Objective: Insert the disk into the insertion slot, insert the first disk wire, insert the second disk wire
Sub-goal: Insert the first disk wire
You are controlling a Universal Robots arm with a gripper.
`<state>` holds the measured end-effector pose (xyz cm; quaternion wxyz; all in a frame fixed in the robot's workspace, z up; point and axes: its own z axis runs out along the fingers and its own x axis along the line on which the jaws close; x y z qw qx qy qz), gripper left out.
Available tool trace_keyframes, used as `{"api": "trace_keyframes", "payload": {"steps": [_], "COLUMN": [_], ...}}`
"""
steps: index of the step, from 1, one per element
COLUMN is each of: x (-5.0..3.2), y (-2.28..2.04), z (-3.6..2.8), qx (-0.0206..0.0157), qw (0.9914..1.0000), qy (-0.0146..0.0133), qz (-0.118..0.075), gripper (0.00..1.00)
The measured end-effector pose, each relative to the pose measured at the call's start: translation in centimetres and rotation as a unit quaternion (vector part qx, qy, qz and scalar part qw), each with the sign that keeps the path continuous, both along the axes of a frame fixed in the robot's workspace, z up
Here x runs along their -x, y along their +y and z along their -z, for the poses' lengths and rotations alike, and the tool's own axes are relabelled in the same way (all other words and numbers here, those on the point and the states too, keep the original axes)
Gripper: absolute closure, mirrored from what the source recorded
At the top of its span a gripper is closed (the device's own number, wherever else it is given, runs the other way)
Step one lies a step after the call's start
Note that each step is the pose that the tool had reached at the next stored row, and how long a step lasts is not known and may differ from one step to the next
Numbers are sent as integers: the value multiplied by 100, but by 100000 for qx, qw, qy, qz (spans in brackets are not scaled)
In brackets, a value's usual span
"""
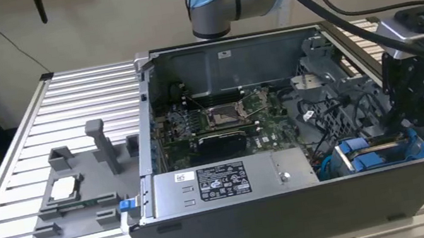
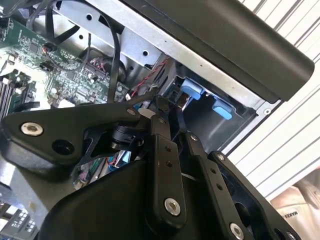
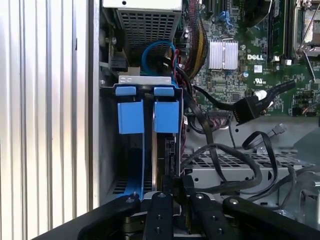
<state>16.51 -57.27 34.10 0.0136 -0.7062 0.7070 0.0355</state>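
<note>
at the corner of the open computer case (image 1: pixel 296 220) toward the exterior view's right, reaches down with the gripper (image 1: pixel 407 123) into the insertion slot (image 3: pixel 107 150). pinches a black disk wire's connector beside the disk (image 3: pixel 167 155) there, with fingers (image 3: pixel 161 210) drawn close together on it in both wrist views. the disk sits on edge inside the slot, with its blue carrier tab (image 3: pixel 166 116) at the end away from the gripper, just beside a second blue tab (image 3: pixel 131 117). next to the slot, loose black cables (image 3: pixel 225 160) over a perforated metal plate (image 3: pixel 220 172), apart from the disk, with a black connector (image 3: pixel 246 110) lying free over the edge of the motherboard (image 3: pixel 240 75). along the case's near side in the exterior view, a silver power-supply box (image 1: pixel 222 184). on the slatted table (image 1: pixel 80 95) at the exterior view's left, a grey fixture (image 1: pixel 81 207) with a small square part (image 1: pixel 62 191) resting in it, well apart from the gripper.
</note>
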Motion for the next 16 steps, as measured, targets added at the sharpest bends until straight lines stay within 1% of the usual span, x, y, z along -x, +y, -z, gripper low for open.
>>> {"api": "trace_keyframes", "payload": {"steps": [4, 12, 16], "x": [3, 7, 8], "y": [0, 0, 0], "z": [13, 36, 63], "qx": [-2, -12, -14], "qw": [100000, 100000, 100000], "qy": [-14, -125, -127], "qz": [1, 16, 105], "gripper": [81, 81, 81]}}
